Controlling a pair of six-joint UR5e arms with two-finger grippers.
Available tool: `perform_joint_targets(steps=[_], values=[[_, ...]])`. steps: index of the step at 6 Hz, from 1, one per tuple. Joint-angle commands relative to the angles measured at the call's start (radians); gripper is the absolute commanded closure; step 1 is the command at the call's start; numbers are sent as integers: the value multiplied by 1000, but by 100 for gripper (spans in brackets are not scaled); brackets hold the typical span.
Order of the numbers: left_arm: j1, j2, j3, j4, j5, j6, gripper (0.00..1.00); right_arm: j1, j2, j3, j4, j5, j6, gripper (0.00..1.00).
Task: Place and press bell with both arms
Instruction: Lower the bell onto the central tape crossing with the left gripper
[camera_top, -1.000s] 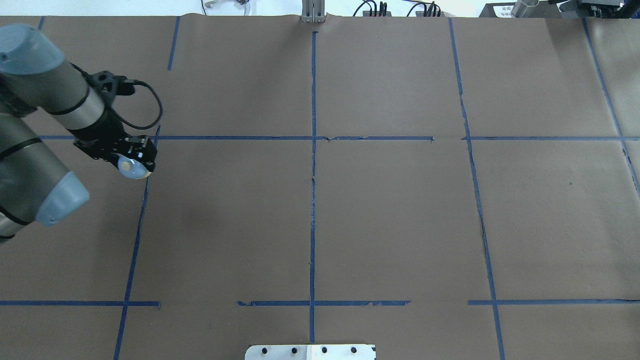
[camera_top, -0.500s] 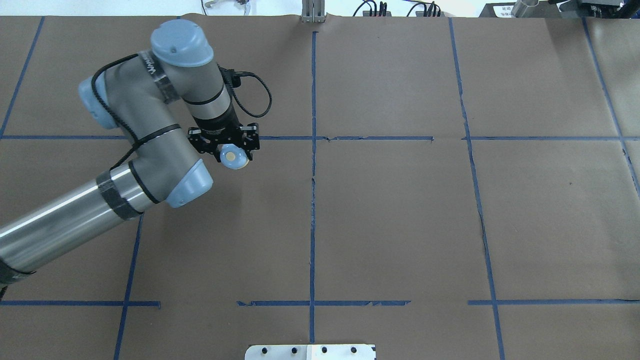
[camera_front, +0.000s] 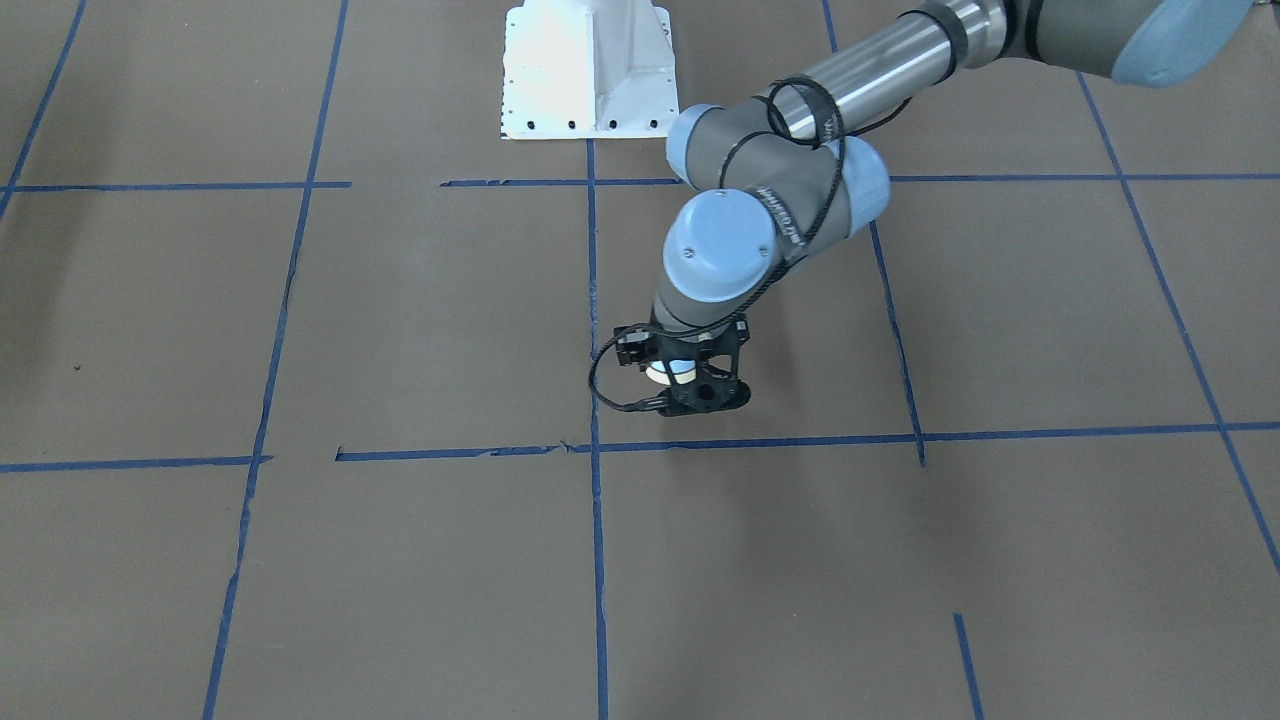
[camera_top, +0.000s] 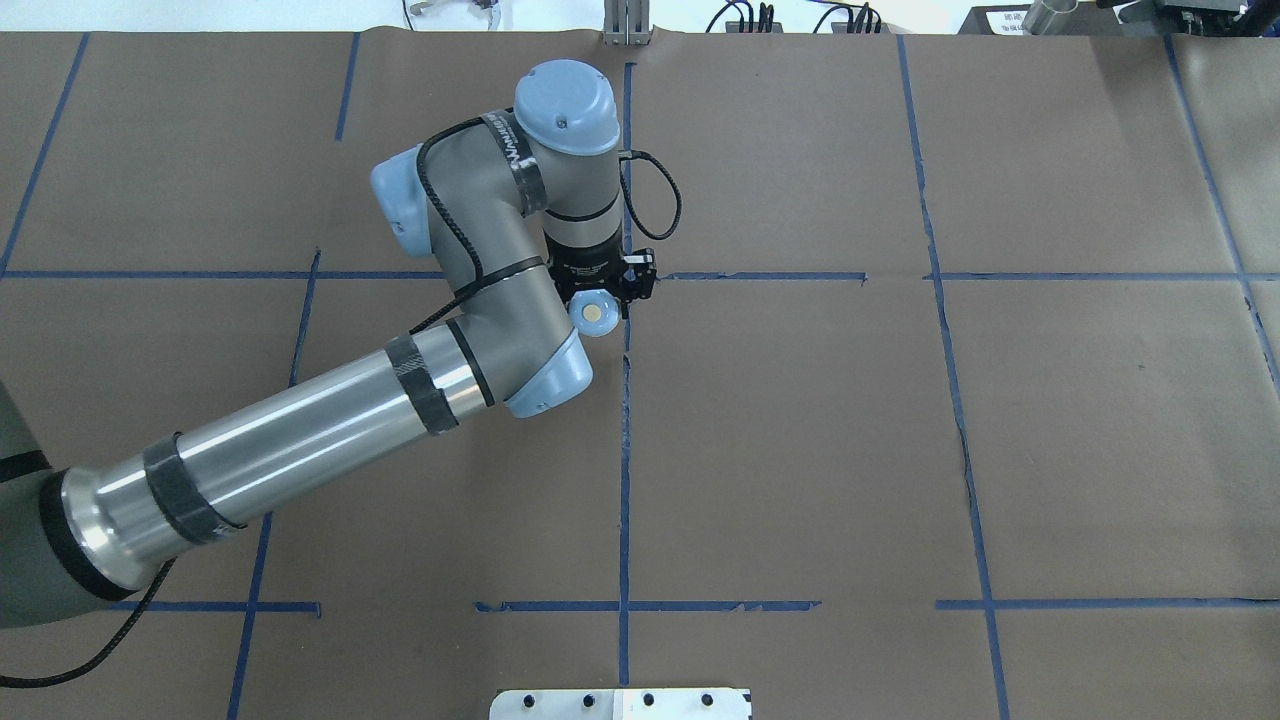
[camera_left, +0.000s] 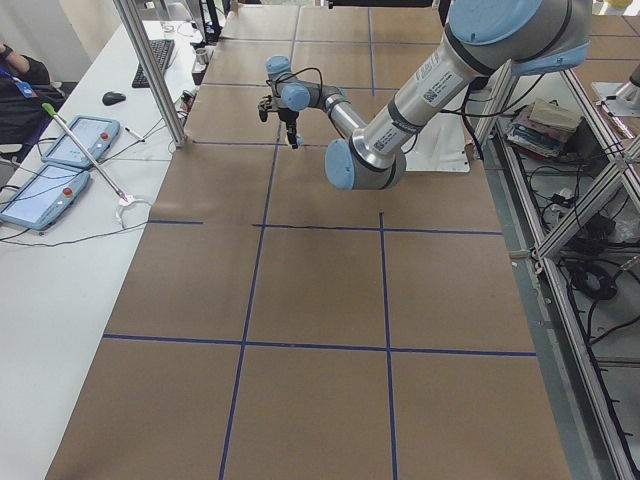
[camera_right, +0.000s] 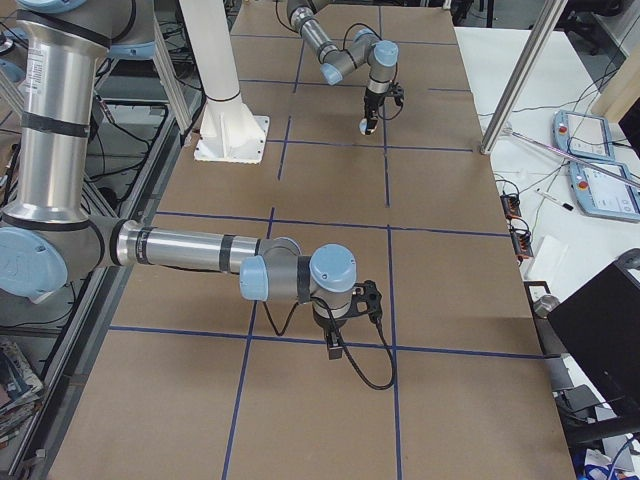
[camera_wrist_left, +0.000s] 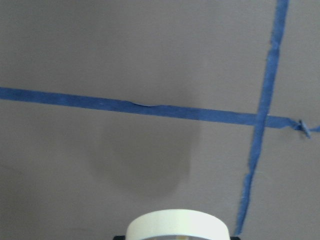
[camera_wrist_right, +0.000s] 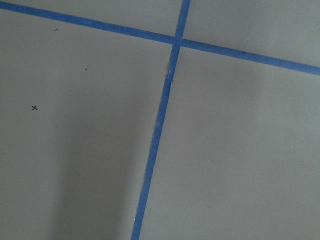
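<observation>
Bell (camera_top: 593, 313) up in the left pincer (camera_top: 600, 298), jaws closed on its sides, hanging clear above the worktop (camera_top: 800, 430), just beside the centre tape cross (camera_wrist_left: 259, 120). Judged step: carrying, with placing not yet done. Next move calls for a straight descent, base flat, then release. Right pincer (camera_right: 335, 345) hovers well apart; its opening cannot be told. No container shows.

Matt brown paper (camera_top: 800, 450) lies smooth with faint creases; blue tape lines (camera_top: 625, 480) look thin and matt, edges torn; the left arm (camera_top: 290, 450) has a shiny metal tube, matt grey joints and smooth light-blue plastic caps; the bell (camera_top: 594, 313) has a glossy dome.
</observation>
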Motion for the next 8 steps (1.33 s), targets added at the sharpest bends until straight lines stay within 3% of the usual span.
perform_joint_targets(steps=[1,5,8], values=[[19,-71,126,-64,13,-17,96,-7,2,-2,3,1,10,0],[17,-65,140,-66,15,-6,95,-7,2,0,4,2,12,0],[17,-66,154,-69,13,-6,80,-7,2,0,6,2,12,0]])
